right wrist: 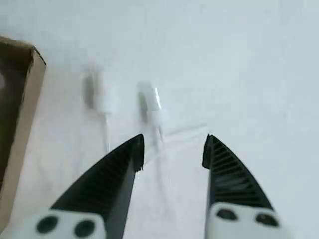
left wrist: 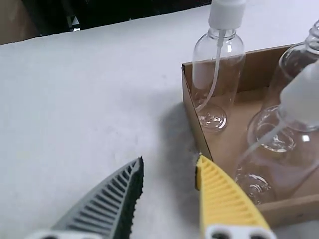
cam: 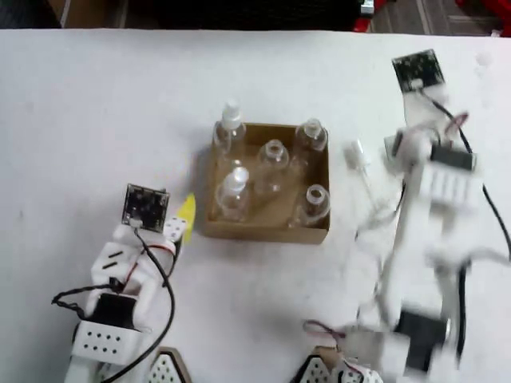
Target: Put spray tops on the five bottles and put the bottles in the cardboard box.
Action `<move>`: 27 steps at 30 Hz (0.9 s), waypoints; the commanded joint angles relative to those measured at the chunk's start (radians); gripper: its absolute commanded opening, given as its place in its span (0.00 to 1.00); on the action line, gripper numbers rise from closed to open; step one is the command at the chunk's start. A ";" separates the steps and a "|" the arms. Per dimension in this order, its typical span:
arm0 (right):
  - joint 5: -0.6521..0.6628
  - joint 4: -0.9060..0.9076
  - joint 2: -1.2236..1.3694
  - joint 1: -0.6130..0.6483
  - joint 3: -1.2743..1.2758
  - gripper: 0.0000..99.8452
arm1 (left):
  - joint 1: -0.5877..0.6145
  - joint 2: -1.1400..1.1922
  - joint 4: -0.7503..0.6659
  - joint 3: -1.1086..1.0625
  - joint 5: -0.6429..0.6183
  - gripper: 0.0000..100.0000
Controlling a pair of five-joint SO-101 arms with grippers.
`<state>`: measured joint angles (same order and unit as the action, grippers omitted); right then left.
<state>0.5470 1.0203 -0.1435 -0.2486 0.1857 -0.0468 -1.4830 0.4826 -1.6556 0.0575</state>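
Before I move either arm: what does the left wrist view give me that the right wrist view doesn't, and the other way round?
Left wrist view: two capped bottles standing in the cardboard box, with the left gripper open just outside its wall. Right wrist view: what look like two loose spray tops, blurred, lying on the table ahead of the open right gripper. Both: a wall of the cardboard box and the white table.
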 commanded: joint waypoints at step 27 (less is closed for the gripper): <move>0.195 0.593 1.491 -0.021 -1.812 0.00 | -0.050 -0.012 -0.003 -0.003 0.011 0.16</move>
<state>0.7265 1.6341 1.3648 -0.2501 -1.5896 -0.0836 -1.4830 0.4826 -1.6648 0.0575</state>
